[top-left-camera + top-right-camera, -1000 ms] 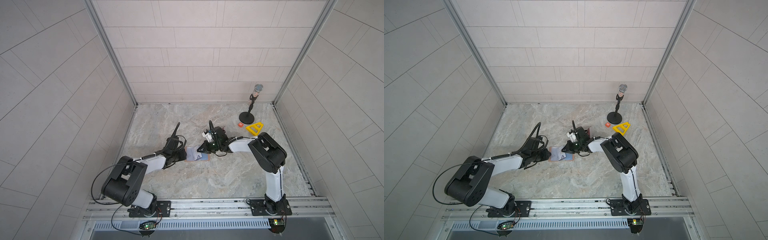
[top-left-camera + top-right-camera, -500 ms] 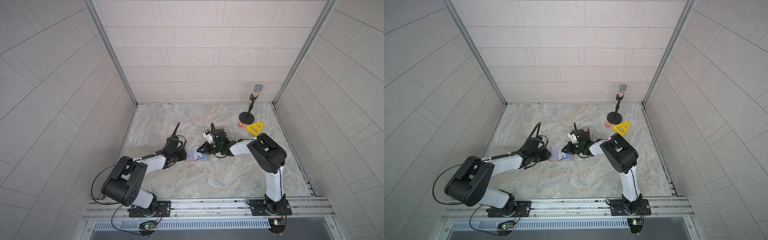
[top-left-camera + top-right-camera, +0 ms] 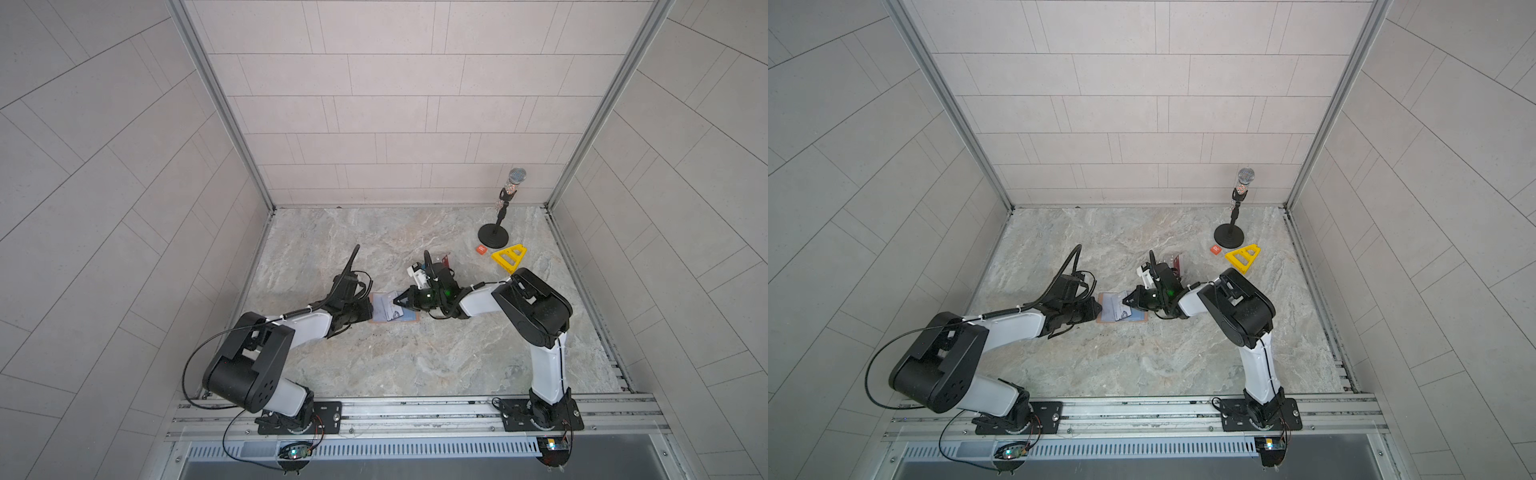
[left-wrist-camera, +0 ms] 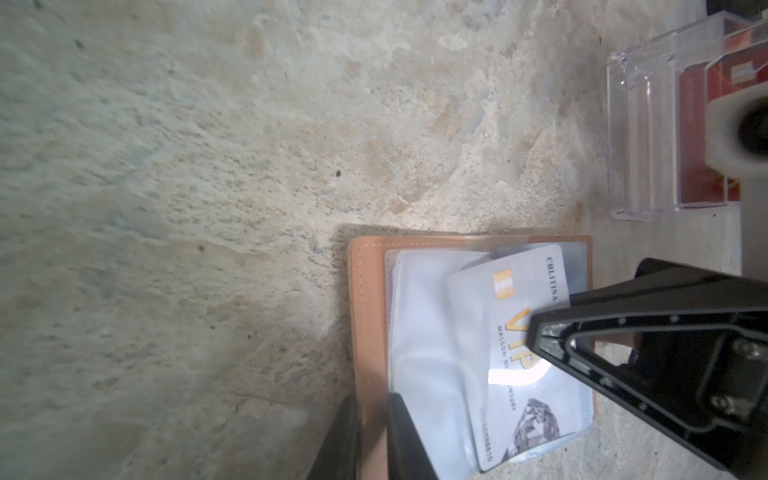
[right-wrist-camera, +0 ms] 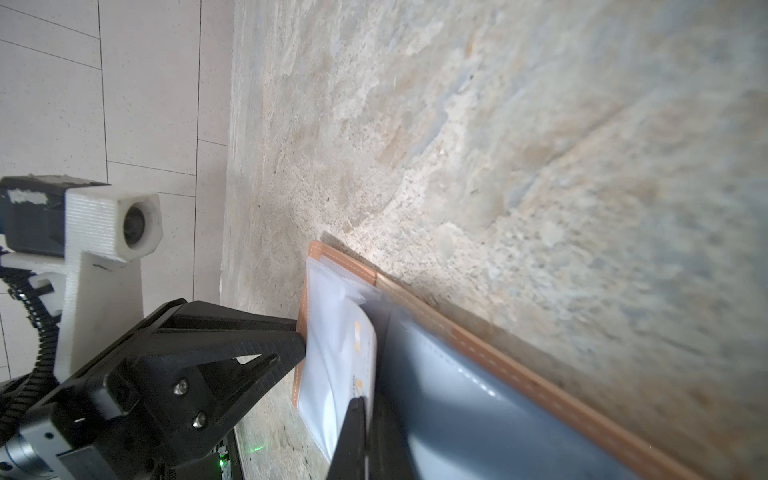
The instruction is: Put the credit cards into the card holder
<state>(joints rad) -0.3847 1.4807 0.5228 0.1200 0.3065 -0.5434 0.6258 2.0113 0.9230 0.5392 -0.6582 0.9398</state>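
**Marble top, tiled walls: a card at the open holder, much of it masked**

On the grey marble tabletop (image 3: 415,365), the tan card holder (image 3: 405,316) lies open near the middle, between the two arms. The left gripper (image 4: 372,401) pinches the holder's tan cover at one edge, a finger on either side. The frame of the left wrist view cuts off both fingers.

The right gripper (image 4: 535,332) has its jaws pressed together on the whitish card (image 4: 523,291), which lies slanted across the holder's clear sleeves. The black finger hides the nip itself. Glare on the plastic makes it impossible to tell how far the card sits inside a sleeve. In the right wrist view the card is blurred and only a strip of it shows.

A clear plastic box (image 4: 636,137) stands near the holder, apart from it, with a dark red card (image 4: 698,137) inside, partly covered by the right arm's camera mount. In both top views the right wrist hides most of the box. At the far right stand a microphone (image 3: 505,199), an orange tile (image 3: 481,249) and a yellow triangle (image 3: 510,256)
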